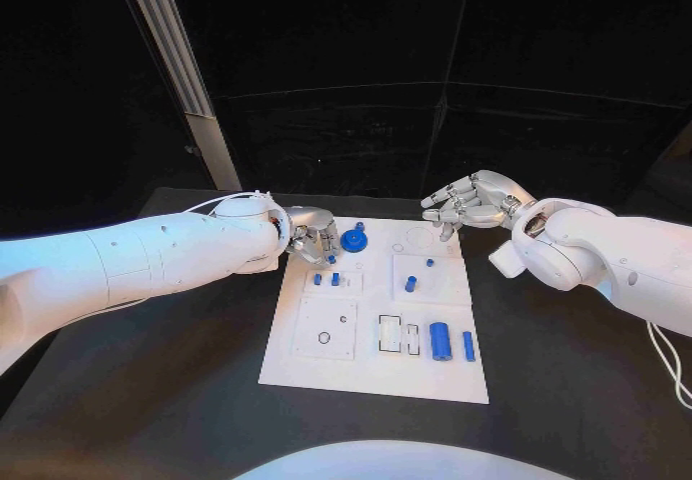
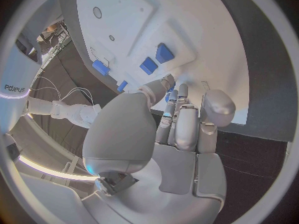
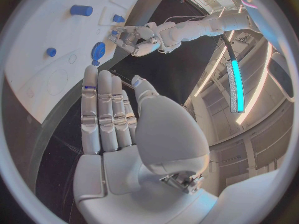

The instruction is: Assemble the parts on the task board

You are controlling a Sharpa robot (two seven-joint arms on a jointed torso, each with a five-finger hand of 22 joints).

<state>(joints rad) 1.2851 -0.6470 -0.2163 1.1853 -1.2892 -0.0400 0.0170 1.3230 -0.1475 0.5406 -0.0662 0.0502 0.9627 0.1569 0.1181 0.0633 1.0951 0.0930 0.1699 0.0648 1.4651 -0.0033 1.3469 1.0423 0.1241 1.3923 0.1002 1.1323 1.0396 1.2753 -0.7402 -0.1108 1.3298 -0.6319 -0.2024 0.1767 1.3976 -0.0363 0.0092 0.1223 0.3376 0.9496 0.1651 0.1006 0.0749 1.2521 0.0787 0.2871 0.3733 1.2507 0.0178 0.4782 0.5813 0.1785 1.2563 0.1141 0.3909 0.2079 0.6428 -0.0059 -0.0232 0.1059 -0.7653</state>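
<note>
Task board (image 1: 372, 370), left hand (image 1: 307, 240) fingers curled (contents hidden), right hand (image 1: 473, 203) loosely spread.

White task board (image 1: 378, 375) lies flat mid-table, small blue parts (image 1: 440, 341) scattered on it, seemingly mostly upright.

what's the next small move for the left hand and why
Probably close the fingers on the small blue part. The left hand sits over the task board at its far left corner, fingers around that part; a firm hold isn't clear.
</note>
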